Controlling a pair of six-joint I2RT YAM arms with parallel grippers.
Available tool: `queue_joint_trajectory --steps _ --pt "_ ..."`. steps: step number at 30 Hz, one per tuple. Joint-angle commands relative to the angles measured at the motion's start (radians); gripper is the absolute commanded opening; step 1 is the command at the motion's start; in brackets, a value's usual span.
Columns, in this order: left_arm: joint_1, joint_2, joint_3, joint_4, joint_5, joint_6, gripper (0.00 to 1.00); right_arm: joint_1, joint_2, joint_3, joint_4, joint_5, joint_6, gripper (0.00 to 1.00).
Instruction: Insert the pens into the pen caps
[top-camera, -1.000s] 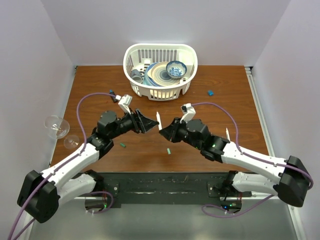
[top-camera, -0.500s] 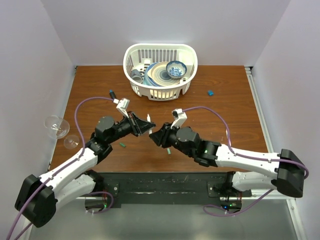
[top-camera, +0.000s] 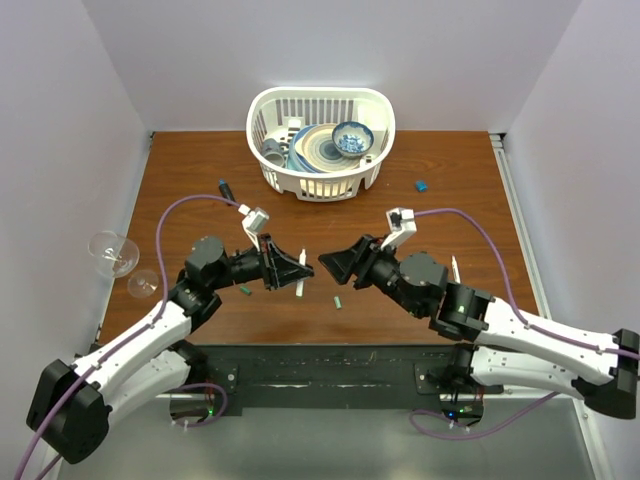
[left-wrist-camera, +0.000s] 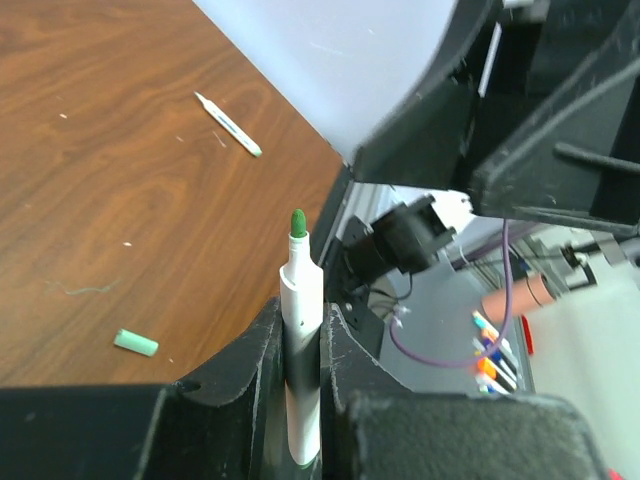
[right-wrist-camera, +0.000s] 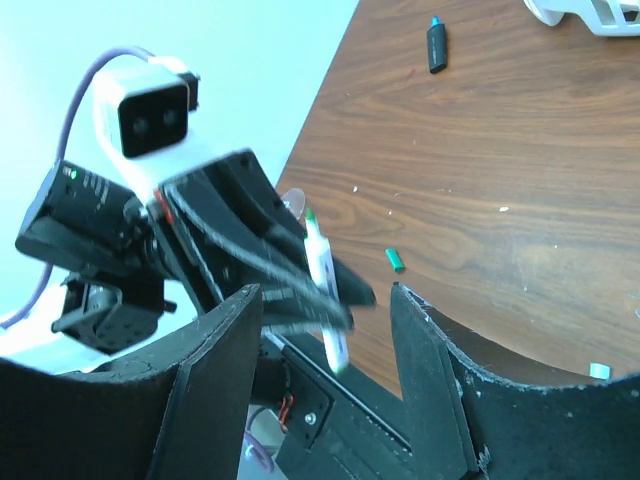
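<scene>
Brown wood table (top-camera: 200, 160): white basket (top-camera: 300, 186) upper centre, dark blue-tipped item (top-camera: 225, 188) upper left, blue bit (top-camera: 421, 185) upper right, green pen cap (top-camera: 244, 290) lower left, second pen cap (top-camera: 338, 302) lower centre, white pen (top-camera: 456, 268) right.

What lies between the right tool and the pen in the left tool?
Nothing. The top view shows only bare table between the right tool and the pen that the left tool grips.

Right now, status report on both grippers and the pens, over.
Left gripper shut on one pen, green tip bare. Right gripper open, empty. Other pen and both caps loose on the table. Nothing blocking them.
</scene>
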Motion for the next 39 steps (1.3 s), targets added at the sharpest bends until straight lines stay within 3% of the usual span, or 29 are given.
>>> queue_joint_trajectory --steps 1,7,14,18,24,29,33,39 --pt "0.0 -0.007 -0.007 0.052 0.114 0.042 0.0 0.003 0.088 0.089 -0.05 0.02 -0.016 0.57" --pt "0.001 -0.009 -0.001 0.034 0.079 0.033 0.0 0.003 0.135 0.113 -0.032 0.023 -0.016 0.54" --pt "0.0 -0.063 0.053 -0.027 -0.105 -0.027 0.0 0.003 0.066 -0.023 0.14 -0.175 -0.106 0.6" --pt "0.0 -0.092 0.059 0.014 -0.14 -0.097 0.0 0.003 0.124 -0.011 0.186 -0.282 -0.12 0.63" --pt "0.0 -0.116 0.068 0.046 -0.134 -0.147 0.0 0.005 0.197 0.029 0.217 -0.307 -0.097 0.58" --pt "0.0 -0.132 0.039 0.046 -0.14 -0.162 0.0 0.005 0.237 0.047 0.252 -0.307 -0.08 0.45" --pt "0.0 -0.129 0.014 0.086 -0.125 -0.189 0.0 0.006 0.276 0.067 0.28 -0.321 -0.072 0.43" --pt "0.0 -0.144 0.019 0.011 -0.125 -0.144 0.0 0.008 0.293 0.073 0.28 -0.292 -0.078 0.38"
